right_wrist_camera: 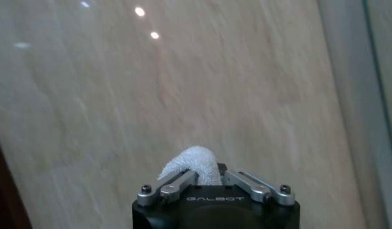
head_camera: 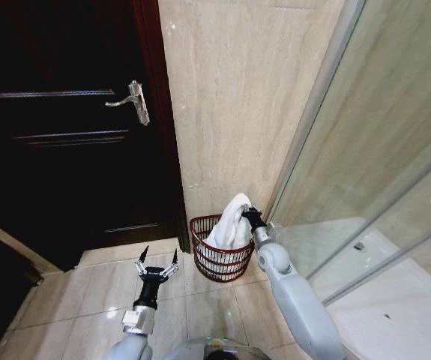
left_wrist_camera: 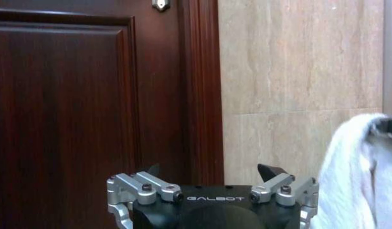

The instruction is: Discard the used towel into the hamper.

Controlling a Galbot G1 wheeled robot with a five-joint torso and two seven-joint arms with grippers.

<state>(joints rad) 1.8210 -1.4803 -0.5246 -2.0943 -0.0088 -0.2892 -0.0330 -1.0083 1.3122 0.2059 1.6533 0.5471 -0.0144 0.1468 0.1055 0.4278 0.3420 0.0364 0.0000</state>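
A white towel (head_camera: 232,223) hangs down into the dark reddish-brown openwork hamper (head_camera: 219,259), which stands on the floor against the beige wall. My right gripper (head_camera: 249,214) is shut on the towel's top fold, just above the hamper's right rim. In the right wrist view the towel (right_wrist_camera: 194,162) bulges out between the closed fingers (right_wrist_camera: 176,183). To the left of the hamper my left gripper (head_camera: 157,260) hovers open over the floor tiles, holding nothing. The left wrist view shows its spread fingers (left_wrist_camera: 272,172) and the towel (left_wrist_camera: 355,171) off to one side.
A dark wooden door (head_camera: 65,127) with a metal handle (head_camera: 133,100) stands left of the hamper. A glass shower screen (head_camera: 372,172) closes off the right. Beige tiled floor (head_camera: 88,300) lies in front.
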